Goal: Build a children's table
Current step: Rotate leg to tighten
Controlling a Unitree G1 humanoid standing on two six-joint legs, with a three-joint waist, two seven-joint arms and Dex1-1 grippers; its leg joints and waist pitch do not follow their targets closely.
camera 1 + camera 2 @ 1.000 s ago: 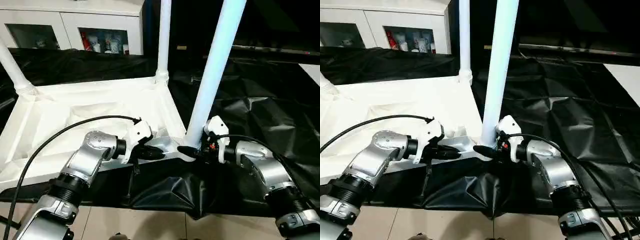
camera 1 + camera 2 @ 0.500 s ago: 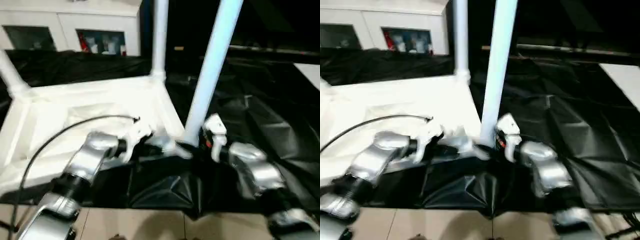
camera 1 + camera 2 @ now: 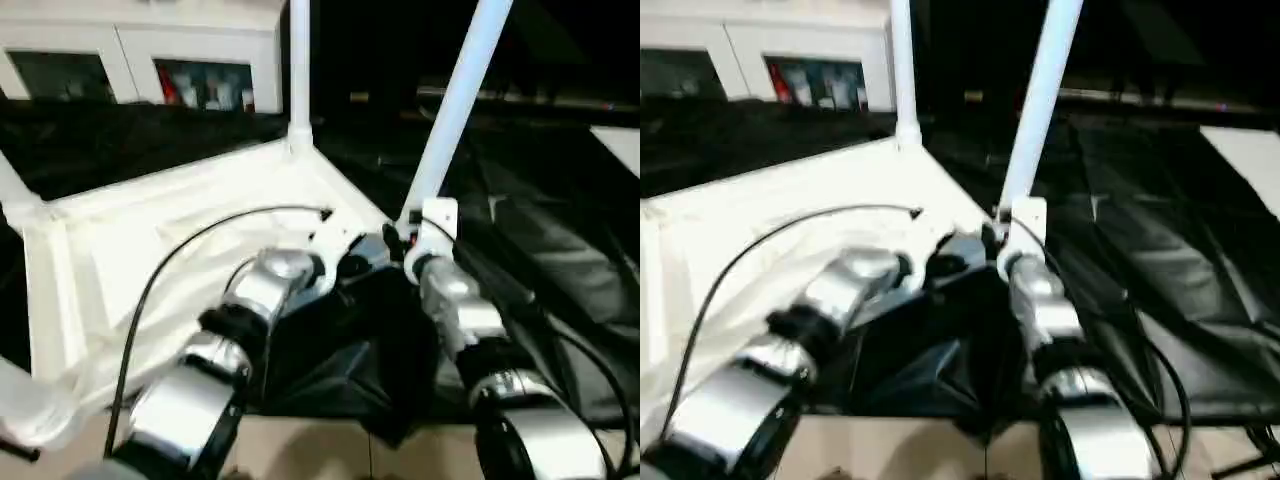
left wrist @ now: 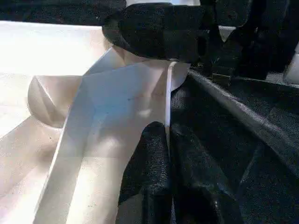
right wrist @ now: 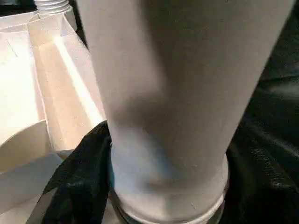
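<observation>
The children's table lies upside down on black sheeting, its white top [image 3: 110, 250] facing up with ribs showing. Four white legs stand in corner sockets: one at the far corner [image 3: 298, 70], one at the left [image 3: 12, 185], one at the near left corner, and one at the near right corner [image 3: 455, 105], leaning right. My left gripper [image 3: 362, 262] is shut on the top's thin rim [image 4: 167, 93] beside that near right corner. My right gripper [image 3: 402, 238] is closed around the base of the near right leg [image 5: 177, 93], with a black finger [image 5: 81, 186] pressed against its side.
Crumpled black sheeting [image 3: 560, 250] covers the surface under and to the right of the table. A white glass-door cabinet [image 3: 150, 60] stands at the back left. Beige floor [image 3: 330, 450] shows along the near edge. My left arm's black cable [image 3: 200, 240] arcs over the top.
Both arms have stretched forward and closer together. The table's near right corner has moved away from me with them, the top has swung round, and the near right leg now leans right.
</observation>
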